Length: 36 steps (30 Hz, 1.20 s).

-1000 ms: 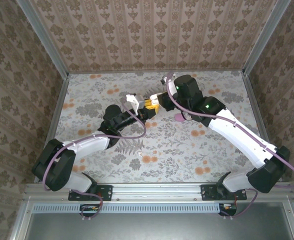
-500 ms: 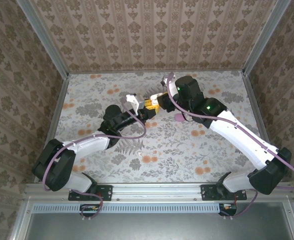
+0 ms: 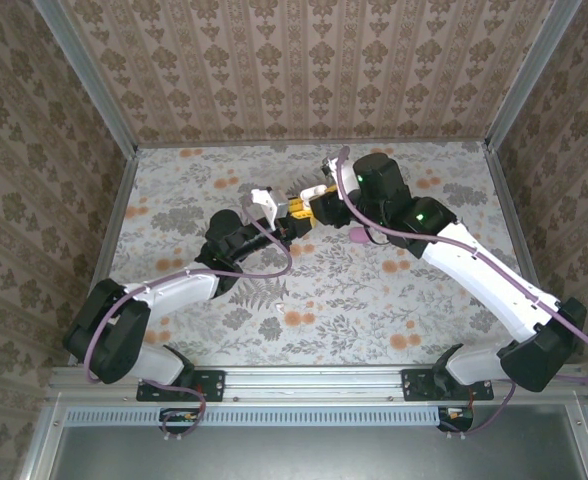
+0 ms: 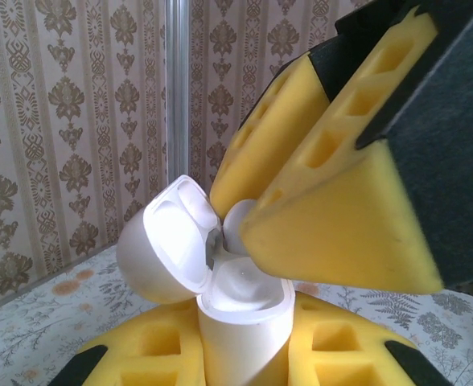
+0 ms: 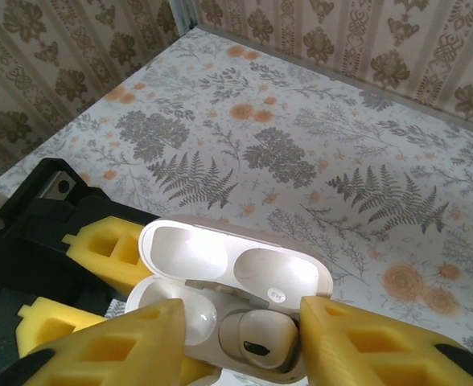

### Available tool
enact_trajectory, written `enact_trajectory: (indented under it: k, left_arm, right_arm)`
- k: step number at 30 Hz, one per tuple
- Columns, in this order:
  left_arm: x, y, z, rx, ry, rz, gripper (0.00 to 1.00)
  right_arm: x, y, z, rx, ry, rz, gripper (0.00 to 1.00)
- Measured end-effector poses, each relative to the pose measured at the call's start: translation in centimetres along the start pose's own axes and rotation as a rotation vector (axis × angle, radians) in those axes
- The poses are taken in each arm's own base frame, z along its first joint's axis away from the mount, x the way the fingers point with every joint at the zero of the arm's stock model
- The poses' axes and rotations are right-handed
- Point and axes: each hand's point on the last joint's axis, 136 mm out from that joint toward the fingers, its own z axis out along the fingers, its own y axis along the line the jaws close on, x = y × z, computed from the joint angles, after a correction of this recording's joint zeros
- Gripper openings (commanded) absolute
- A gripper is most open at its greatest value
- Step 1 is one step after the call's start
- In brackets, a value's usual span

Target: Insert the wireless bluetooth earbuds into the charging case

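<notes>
White earbud (image 5: 259,342) is right down at the charging case (image 4: 240,322), in the right-hand well, its dark sensor patch facing up. The other well (image 5: 180,318) beside it is bare white plastic. The lid (image 5: 236,269) is hinged wide open, tipped back away from the right wrist camera.

The right hand (image 5: 243,312) is directly over the case, its yellow foam fingers (image 5: 365,342) a narrow gap apart, one on each side of the bud. From the left wrist the bud peeks out between those two pads just above the case mouth. I can't tell whether they are actually pinching it or only flanking it.

The left hand (image 4: 240,354) has the case body clamped upright between its own yellow pads (image 5: 100,245), lifted off the bench (image 5: 317,137).

From above, both hands meet tip to tip over the middle of the flowered bench, with the case between them. A small pink object (image 3: 357,236) lies on the bench just beside the right arm. A tiny white bit (image 3: 277,312) lies well apart, nearer the arm bases; it is too small to identify.
</notes>
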Motion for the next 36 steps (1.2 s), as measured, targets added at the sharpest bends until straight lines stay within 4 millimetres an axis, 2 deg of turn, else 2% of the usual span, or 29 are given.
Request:
enact_trajectory:
  k: [7,10,15,22,30,36]
  left_arm:
    - [-0.1,0.0,0.0,0.000,-0.003,0.002,0.14]
    - [-0.3,-0.1,-0.1,0.000,-0.006,0.004,0.14]
    - [-0.3,-0.1,-0.1,0.001,-0.007,0.004,0.14]
    - [-0.3,-0.1,-0.1,0.001,-0.007,0.004,0.14]
    - [-0.5,-0.1,-0.1,0.000,-0.010,0.007,0.14]
    - [-2.2,-0.6,-0.8,0.001,-0.046,0.031,0.14]
  right_arm:
    - [-0.4,0.1,-0.7,-0.055,-0.010,0.079,0.56]
    - [-1.1,-0.1,-1.4,-0.092,-0.037,0.144,0.61]
    - [-2.5,0.0,-2.7,-0.143,-0.086,0.213,0.62]
    - [-2.9,-0.2,-3.3,-0.141,-0.101,0.251,0.61]
    - [-3.6,-2.3,-4.6,-0.028,-0.155,0.288,0.60]
    - [-2.1,-5.9,-5.9,0.119,-0.178,0.398,0.57]
